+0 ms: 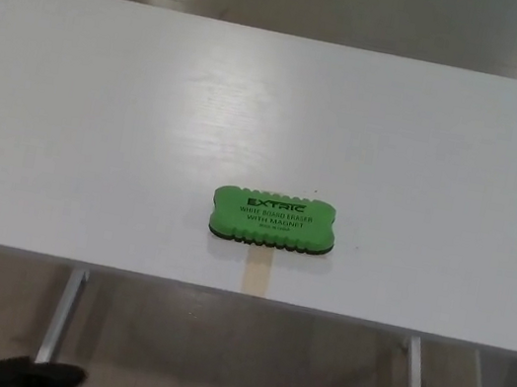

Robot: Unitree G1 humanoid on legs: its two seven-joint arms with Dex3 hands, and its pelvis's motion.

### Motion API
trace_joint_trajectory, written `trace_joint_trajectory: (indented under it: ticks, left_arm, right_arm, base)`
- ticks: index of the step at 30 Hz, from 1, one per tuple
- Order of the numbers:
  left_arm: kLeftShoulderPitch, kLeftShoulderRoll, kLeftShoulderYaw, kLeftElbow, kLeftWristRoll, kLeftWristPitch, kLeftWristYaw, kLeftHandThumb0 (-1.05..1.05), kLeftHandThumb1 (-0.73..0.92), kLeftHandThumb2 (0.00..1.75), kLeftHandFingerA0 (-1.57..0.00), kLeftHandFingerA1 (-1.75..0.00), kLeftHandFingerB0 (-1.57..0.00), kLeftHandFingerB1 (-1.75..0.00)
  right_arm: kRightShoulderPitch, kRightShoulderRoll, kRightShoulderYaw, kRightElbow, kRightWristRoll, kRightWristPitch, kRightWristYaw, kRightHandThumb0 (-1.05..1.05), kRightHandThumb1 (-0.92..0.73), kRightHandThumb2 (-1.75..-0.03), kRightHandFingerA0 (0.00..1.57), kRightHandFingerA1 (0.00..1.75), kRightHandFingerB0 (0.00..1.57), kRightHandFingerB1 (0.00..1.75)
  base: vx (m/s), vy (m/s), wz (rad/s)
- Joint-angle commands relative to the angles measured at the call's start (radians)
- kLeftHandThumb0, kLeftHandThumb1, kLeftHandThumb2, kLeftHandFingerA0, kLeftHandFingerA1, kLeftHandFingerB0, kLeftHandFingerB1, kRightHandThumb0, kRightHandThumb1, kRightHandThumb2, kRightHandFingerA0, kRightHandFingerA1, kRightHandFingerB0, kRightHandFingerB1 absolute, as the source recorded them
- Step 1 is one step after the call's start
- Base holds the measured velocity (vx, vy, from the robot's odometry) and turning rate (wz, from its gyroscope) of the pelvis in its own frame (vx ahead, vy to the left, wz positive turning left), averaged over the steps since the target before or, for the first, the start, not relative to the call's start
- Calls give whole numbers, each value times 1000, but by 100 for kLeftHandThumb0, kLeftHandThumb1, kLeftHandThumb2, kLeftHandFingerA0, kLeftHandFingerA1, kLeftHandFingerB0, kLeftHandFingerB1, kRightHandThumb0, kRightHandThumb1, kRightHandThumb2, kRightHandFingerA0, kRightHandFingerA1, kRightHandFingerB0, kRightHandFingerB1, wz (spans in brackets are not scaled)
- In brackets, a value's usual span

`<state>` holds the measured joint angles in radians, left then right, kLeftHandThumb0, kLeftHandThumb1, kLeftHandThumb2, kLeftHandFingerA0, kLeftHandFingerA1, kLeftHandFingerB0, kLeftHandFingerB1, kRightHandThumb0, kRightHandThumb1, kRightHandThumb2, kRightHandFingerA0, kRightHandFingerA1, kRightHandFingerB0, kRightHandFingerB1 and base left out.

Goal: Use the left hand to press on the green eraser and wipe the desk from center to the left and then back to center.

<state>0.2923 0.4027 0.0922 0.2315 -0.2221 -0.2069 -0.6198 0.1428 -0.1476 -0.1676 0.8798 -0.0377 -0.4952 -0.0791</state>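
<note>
A green eraser lies flat near the front edge of a white desk, roughly at its center, just behind a strip of tan tape. The robot's left hand, a dark shape at the bottom-left below the desk, is too cropped to tell its fingers' position.

A white rectangular desk with a smooth, faintly glossy top stood on slim metal legs over a pale floor. A green oblong whiteboard eraser with scalloped edges, a dark underside and black lettering lay flat on the top, near the front edge and about midway across. A short strip of tan tape ran from just beneath the eraser to the desk's front edge.
</note>
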Motion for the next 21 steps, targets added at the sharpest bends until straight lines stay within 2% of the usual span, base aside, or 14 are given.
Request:
trace_joint_trajectory:
  ticks: [1,7,9,10,16,19,21]
  left_arm:
    - [31,55,-102,-195,-133,65,-259,-32,67,60,-89,-55,-71,-46]
    - [-5,128,-190,-359,-170,153,-335,-31,69,62,-93,-60,-77,-51]
    - [-30,139,-222,-412,-180,159,-351,-28,74,61,-90,-66,-83,-54]
    - [-43,143,-236,-446,-190,173,-355,-25,74,62,-91,-75,-86,-59]
    - [-110,164,-282,-610,-259,257,-345,-25,77,62,-97,-83,-91,-67]
    - [-222,101,-293,-684,-261,265,-278,-26,81,63,-98,-89,-92,-82]
    - [-270,58,-293,-684,-236,246,-241,-26,81,63,-98,-89,-92,-82]
  right_arm:
    - [-1,-26,33,58,-47,-83,-14,-40,-72,-63,66,46,51,37]
    - [-2,-26,30,68,-33,-84,-8,-40,-72,-63,67,47,51,37]
    - [-4,-26,32,75,-32,-86,-8,-40,-71,-62,67,47,51,37]
    - [-4,-26,33,76,-32,-86,-10,-40,-71,-62,67,47,51,37]
    - [-10,-30,38,91,-33,-92,-17,-40,-71,-62,67,48,51,37]
    - [-11,-26,38,96,-28,-95,-18,-40,-72,-63,68,50,51,37]
    - [-10,-24,39,94,-27,-92,-18,-40,-72,-63,68,50,51,37]
  base:
    - [0,0,0]
    - [0,0,0]
    - [0,0,0]
    - [0,0,0]
    - [0,0,0]
    - [0,0,0]
    - [0,0,0]
